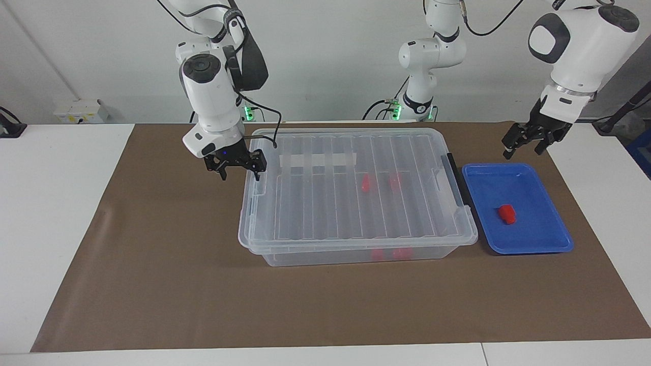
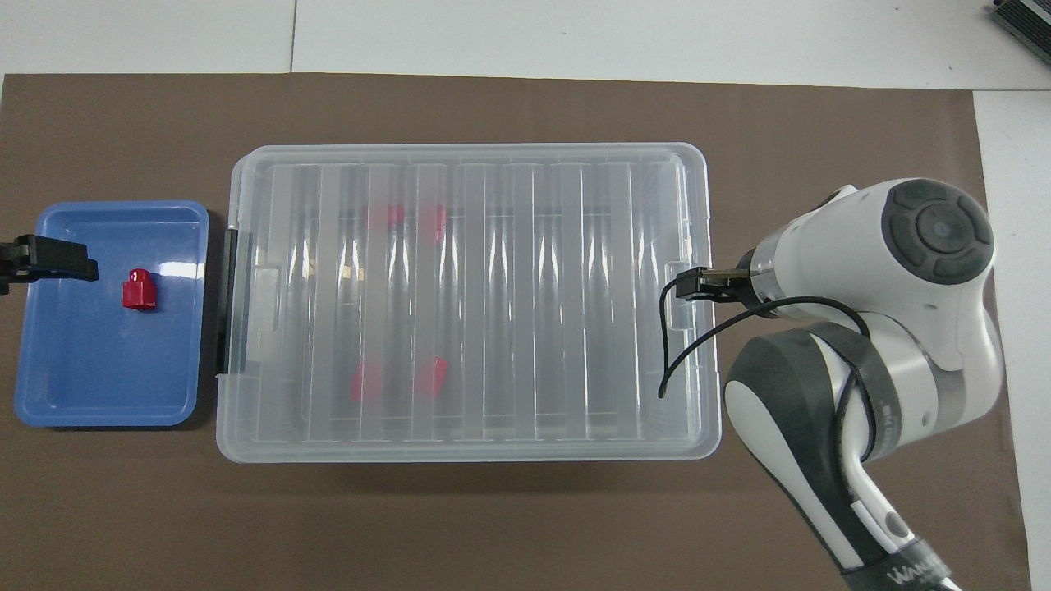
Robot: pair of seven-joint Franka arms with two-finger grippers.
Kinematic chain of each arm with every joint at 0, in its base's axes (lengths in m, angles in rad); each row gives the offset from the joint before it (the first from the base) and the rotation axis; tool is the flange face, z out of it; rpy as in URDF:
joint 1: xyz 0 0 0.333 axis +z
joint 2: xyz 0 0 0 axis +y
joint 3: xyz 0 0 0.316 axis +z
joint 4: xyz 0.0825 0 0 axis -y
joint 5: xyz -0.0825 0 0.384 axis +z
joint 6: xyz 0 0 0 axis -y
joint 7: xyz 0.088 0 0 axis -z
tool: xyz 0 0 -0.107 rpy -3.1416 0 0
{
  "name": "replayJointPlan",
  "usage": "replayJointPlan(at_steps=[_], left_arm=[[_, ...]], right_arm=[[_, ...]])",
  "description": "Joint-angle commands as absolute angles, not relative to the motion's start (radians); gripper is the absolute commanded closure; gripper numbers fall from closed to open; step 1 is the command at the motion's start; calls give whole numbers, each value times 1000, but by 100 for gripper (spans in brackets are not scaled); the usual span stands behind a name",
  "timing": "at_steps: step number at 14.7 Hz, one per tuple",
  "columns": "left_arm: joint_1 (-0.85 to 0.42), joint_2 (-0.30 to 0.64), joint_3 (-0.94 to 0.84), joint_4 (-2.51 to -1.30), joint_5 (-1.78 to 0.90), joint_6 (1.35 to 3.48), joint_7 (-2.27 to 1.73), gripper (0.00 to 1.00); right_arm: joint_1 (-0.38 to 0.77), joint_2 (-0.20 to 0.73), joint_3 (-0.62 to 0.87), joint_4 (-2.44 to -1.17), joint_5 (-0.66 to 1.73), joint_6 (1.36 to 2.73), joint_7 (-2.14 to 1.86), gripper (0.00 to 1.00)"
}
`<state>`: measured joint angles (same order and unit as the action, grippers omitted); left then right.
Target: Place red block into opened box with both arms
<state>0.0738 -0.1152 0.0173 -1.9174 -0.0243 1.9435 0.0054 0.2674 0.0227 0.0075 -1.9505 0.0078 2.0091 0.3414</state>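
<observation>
Lid on, the box (image 1: 356, 193) awaits opening: open right end effector (image 1: 236, 165) at its nine-o'clock latch; open left end effector (image 1: 529, 138) over the tray's (image 1: 554, 234) twelve-o'clock rim, block (image 1: 506, 213) unpicked.

white table (image 1: 61, 203), brown mat (image 1: 178, 284), box (image 1: 356, 244), blue tray (image 1: 539, 246)

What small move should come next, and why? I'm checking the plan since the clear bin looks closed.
Probably lower the right gripper onto the lid tab at the right arm's end of the clear plastic storage bin. Its ribbed clear lid is on, the jaws are open over that edge, and the small red plastic block lies untouched in the shallow blue tray.
</observation>
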Motion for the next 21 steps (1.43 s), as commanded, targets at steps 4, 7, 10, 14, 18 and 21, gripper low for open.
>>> replayJointPlan(at_steps=[4,7,10,14,18,21], left_arm=[[110,-187,8,-2074,-9,2085,130,0],[135,-170,9,-2089,-9,2095,329,0],[158,-140,9,-2131,-9,2193,451,0],[186,-43,9,-2146,-11,2319,437,0],[187,43,9,-2146,-11,2394,348,0],[175,55,8,-2135,-11,2396,189,0]], right_arm=[[256,-2,5,-1985,20,2017,347,2],[236,-3,5,-1988,20,2002,336,3],[201,-8,5,-1990,20,1990,282,3],[134,-21,5,-2019,20,1976,204,3],[48,-28,5,-2016,20,1939,167,3],[-1,-31,3,-2011,20,1934,127,3]])
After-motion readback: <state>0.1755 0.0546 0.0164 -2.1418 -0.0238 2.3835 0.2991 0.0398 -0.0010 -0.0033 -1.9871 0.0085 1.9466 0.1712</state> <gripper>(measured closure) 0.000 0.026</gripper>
